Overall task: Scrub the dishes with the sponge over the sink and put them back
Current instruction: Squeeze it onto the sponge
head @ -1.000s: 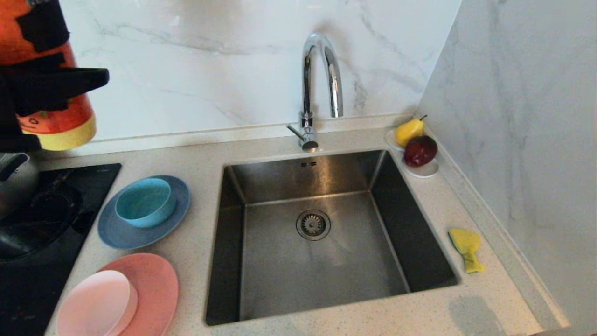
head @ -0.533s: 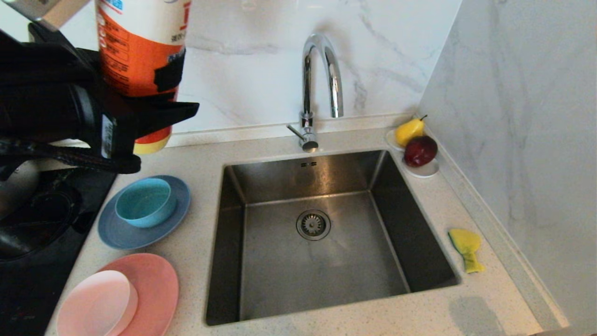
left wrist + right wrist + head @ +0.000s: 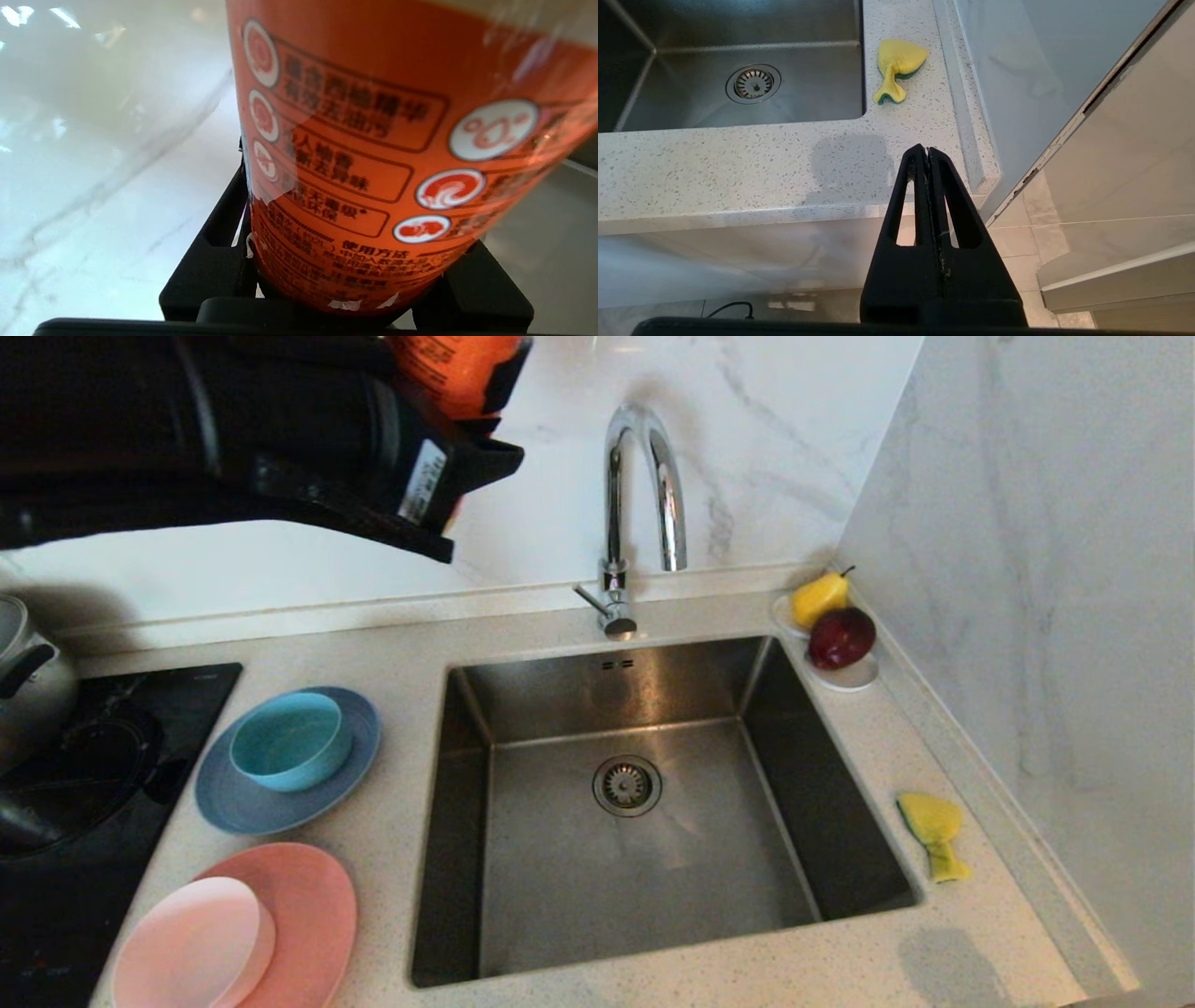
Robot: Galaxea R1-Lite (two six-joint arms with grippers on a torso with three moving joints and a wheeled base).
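High at the back, left of the tap (image 3: pixel 640 495), my left gripper (image 3: pixel 471 425) is shut on an orange detergent bottle (image 3: pixel 455 369) that fills the left wrist view (image 3: pixel 373 154). The sink (image 3: pixel 560 896) holds nothing but its drain. On the counter to its left, the teal bowl (image 3: pixel 289 739) sits on the grey-blue plate (image 3: pixel 271 807). Nearer me, the pale pink bowl (image 3: pixel 191 947) sits on the salmon plate (image 3: pixel 317 915). The yellow sponge (image 3: pixel 934 831) (image 3: pixel 896 65) lies right of the sink. My right gripper (image 3: pixel 923 151) hangs shut and holds nothing, off the counter's front right corner.
A steel pot (image 3: pixel 28 681) stands on a black cooktop (image 3: pixel 84 859) at the far left. A white saucer (image 3: pixel 854 679) with a pear and a red apple sits at the sink's back right corner. A marble wall (image 3: pixel 1046 616) closes the right side.
My left arm has carried the orange bottle to the right, from the far left edge to just left of the tap. Nothing else has moved.
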